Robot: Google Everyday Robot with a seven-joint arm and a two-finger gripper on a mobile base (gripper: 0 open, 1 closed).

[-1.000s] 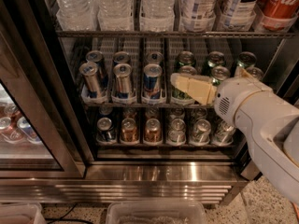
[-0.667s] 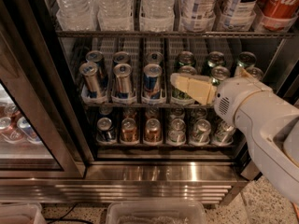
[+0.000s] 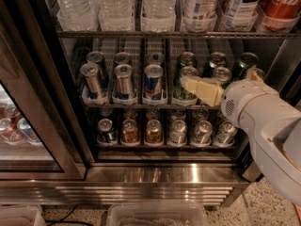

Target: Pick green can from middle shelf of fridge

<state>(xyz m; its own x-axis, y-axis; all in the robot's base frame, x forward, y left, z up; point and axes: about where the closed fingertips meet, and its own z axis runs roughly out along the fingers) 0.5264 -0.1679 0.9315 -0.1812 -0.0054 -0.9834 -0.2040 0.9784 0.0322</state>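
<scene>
The single camera looks steeply down from in front of the fridge (image 3: pixel 44 93), close to its shelves. The arm (image 3: pixel 277 135) enters lower right, with the gripper (image 3: pixel 200 90) at the middle shelf (image 3: pixel 127 106).

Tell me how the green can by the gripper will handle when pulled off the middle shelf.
The green can looks rigid with a smooth, glossy wall, so it may slip under a light grip. Standing upright in its lane tray, it could tip on the front lip if dragged. The gripper is at its upper front.

Water bottles (image 3: pixel 113 4) stood uppermost; blue-and-silver slim cans (image 3: pixel 123 81) stood left of the tool (image 3: pixel 188 84); bronze and silver cans (image 3: pixel 153 131) sat lower; a clear bin (image 3: pixel 157 214) lay lowest.
</scene>
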